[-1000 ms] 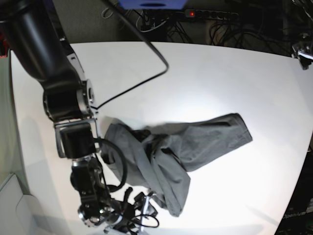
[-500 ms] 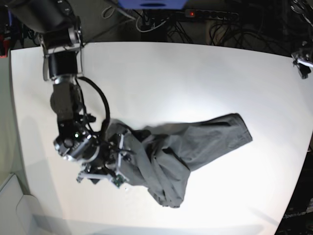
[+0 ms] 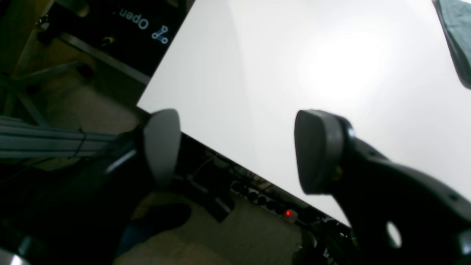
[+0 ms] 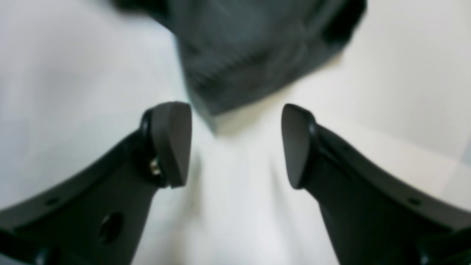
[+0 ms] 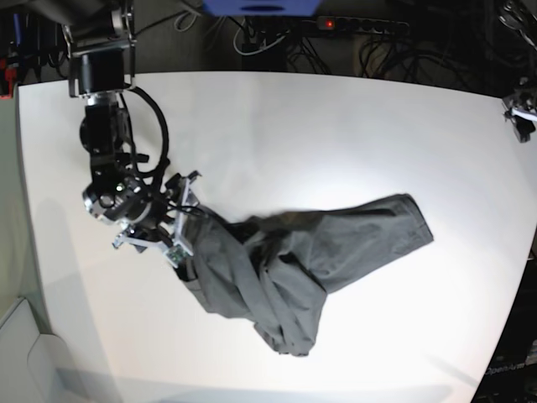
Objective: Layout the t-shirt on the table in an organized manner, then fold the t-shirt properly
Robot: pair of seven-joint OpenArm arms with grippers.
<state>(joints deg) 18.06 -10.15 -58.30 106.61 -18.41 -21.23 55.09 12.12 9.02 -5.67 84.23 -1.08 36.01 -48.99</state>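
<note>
The dark grey t-shirt (image 5: 310, 260) lies crumpled and twisted in the middle of the white table (image 5: 336, 134). One end stretches toward the right and a bunched fold points at the near edge. My right gripper (image 5: 185, 218) hovers at the shirt's left edge. In the right wrist view the right gripper (image 4: 235, 143) is open, and a corner of the t-shirt (image 4: 243, 55) lies just ahead of its tips, not pinched. My left gripper (image 5: 522, 113) sits at the table's far right edge. In the left wrist view the left gripper (image 3: 239, 147) is open and empty, with the t-shirt (image 3: 458, 36) far off.
A power strip with a red light (image 5: 329, 23) and tangled cables lie behind the table's back edge. A pale bin (image 5: 25, 361) stands off the near left corner. The left wrist view looks past the table's edge (image 3: 220, 151) to the floor.
My right arm has swung from the near edge of the table back to the shirt's left edge, and its jaws have widened. The shirt's near fold has settled back. The left gripper has shifted slightly toward the near side.
</note>
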